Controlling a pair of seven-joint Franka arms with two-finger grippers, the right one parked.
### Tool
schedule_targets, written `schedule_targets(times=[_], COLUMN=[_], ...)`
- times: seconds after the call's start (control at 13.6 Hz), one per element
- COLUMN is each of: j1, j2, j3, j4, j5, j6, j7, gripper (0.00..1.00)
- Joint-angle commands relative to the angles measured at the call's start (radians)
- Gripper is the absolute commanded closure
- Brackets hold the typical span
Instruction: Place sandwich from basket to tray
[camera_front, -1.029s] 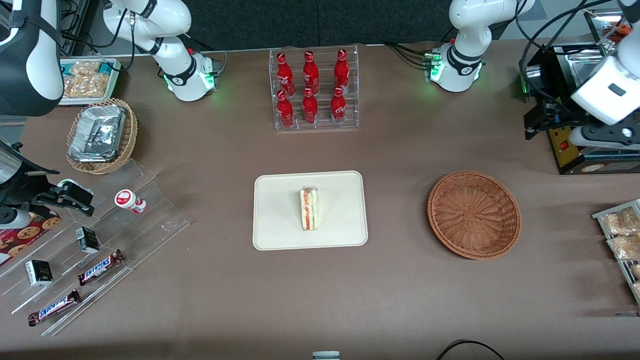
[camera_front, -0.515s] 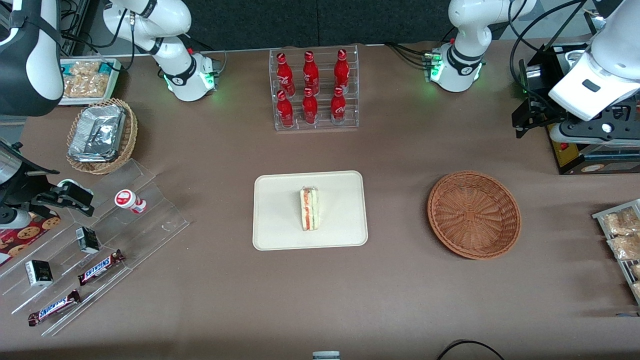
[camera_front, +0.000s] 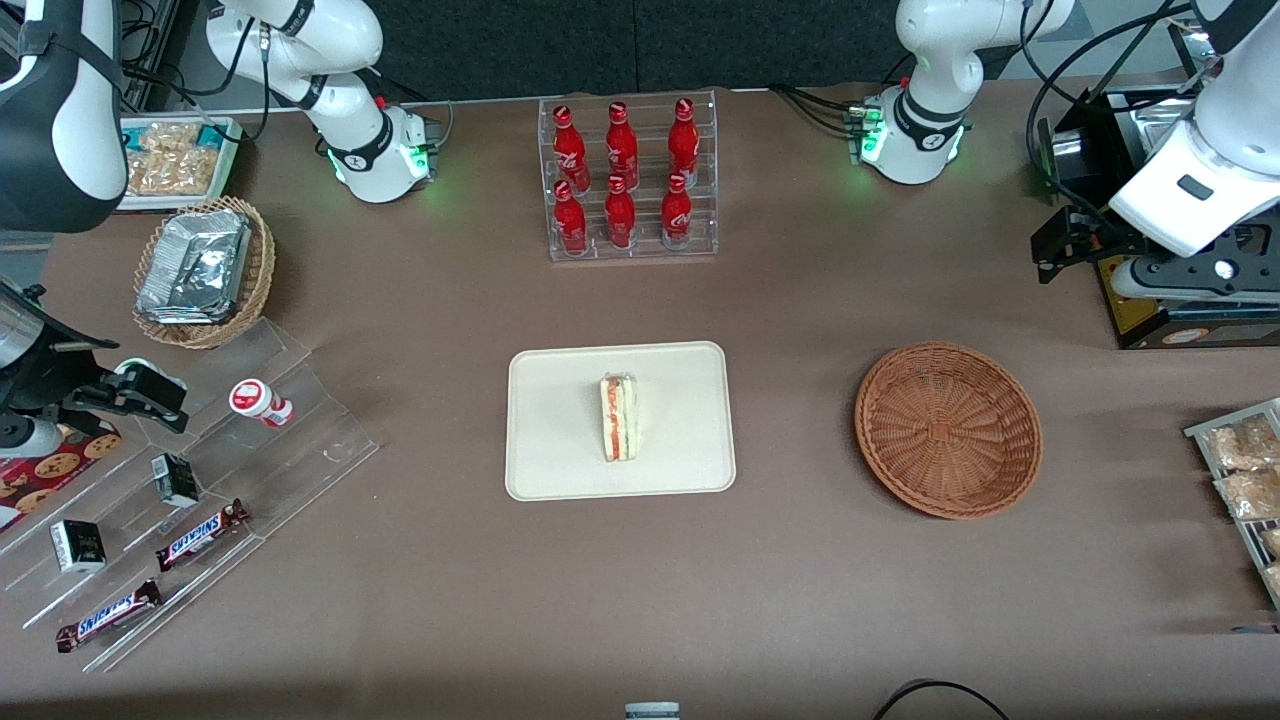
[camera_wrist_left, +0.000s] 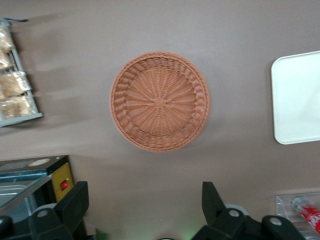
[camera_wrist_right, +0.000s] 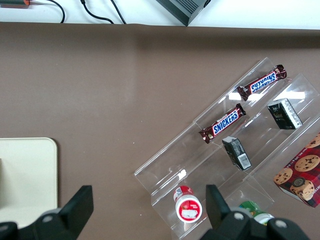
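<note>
Now sandwich (camera_front: 619, 418) lies well apart from end effector (camera_wrist_left: 145, 207).

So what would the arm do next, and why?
Probably nothing beyond parking: the sandwich already lies on the tray, and the basket is empty. The end effector, fingers open, hangs high above the table, nearer to the front camera than the basket.

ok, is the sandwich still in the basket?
No. The sandwich lies on the tray; the basket holds nothing, and the open gripper is above the table, holding nothing.
</note>
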Motion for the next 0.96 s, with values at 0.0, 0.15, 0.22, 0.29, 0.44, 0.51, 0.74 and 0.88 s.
schedule_targets(times=[0.0, 0.15, 0.22, 0.29, 0.44, 0.51, 0.74, 0.88], j1=[-0.065, -0.061, -0.059, -0.061, -0.066, -0.067, -0.066, -0.064], j2=[0.027, 0.033, 0.035, 0.035, 0.035, 0.035, 0.035, 0.035], j3=[0.088, 0.088, 0.088, 0.088, 0.086, 0.085, 0.085, 0.086], j4=[0.042, 0.039, 0.039, 0.037, 0.031, 0.031, 0.031, 0.031], j5=[-0.055, -0.061, -0.063, -0.065, -0.09, -0.095, -0.094, -0.091], j6=[-0.022, -0.02, -0.02, -0.02, -0.021, -0.023, -0.023, -0.022], j7=[-0.01, -0.011, -0.01, -0.01, -0.017, -0.023, -0.036, -0.036], gripper=[0.0, 0.0, 0.0, 0.0, 0.0, 0.0, 0.0, 0.0])
